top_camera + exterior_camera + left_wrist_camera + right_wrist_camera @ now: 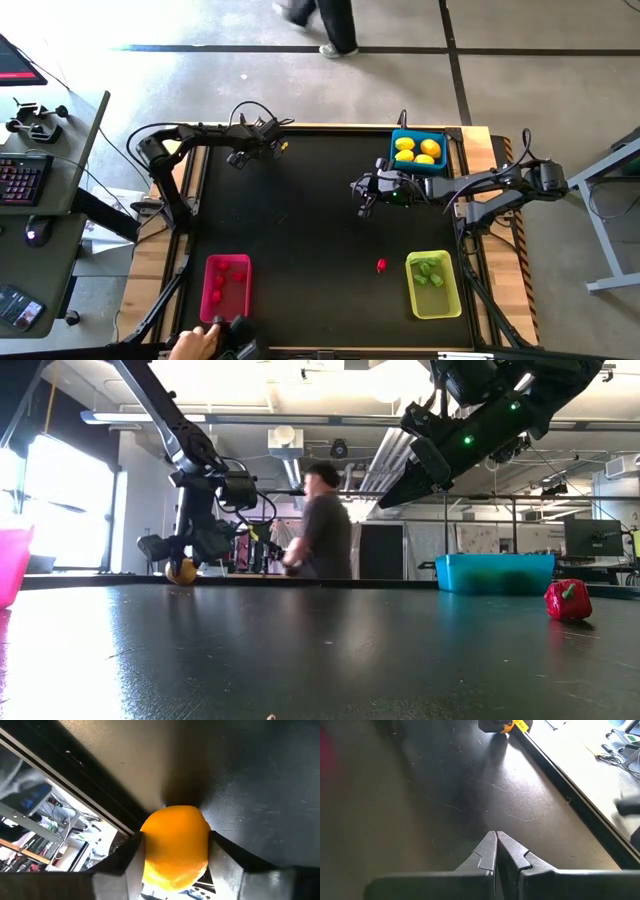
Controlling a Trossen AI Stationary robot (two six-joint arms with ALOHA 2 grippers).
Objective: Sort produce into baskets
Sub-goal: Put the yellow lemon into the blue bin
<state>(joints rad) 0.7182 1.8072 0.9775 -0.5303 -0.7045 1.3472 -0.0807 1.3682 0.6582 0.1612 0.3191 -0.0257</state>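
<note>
My left gripper (277,142) is down at the table's far edge, left of the middle, shut on an orange, which also shows in the low view (181,572). My right gripper (362,192) is shut and empty, hanging high above the table (402,492) just left of the blue basket (418,152), which holds several lemons. The pink-red basket (228,283) at the near left holds red bits. The yellow-green basket (433,284) at the near right holds green bits. One red piece (381,266) lies on the mat left of the yellow-green basket. My left gripper pinches the orange between its two fingers (131,857), one on each of the orange's opposite sides (150,845). The fingers come from above, pointing down. The orange sits at the level of the table top (181,574); whether it rests on it, I cannot tell.
The table's far edge strip (75,775) runs right beside the orange. A person's hand (196,341) is at the near edge beside the pink-red basket. A person (322,525) stands behind the table. The mat's middle (300,230) is bare.
</note>
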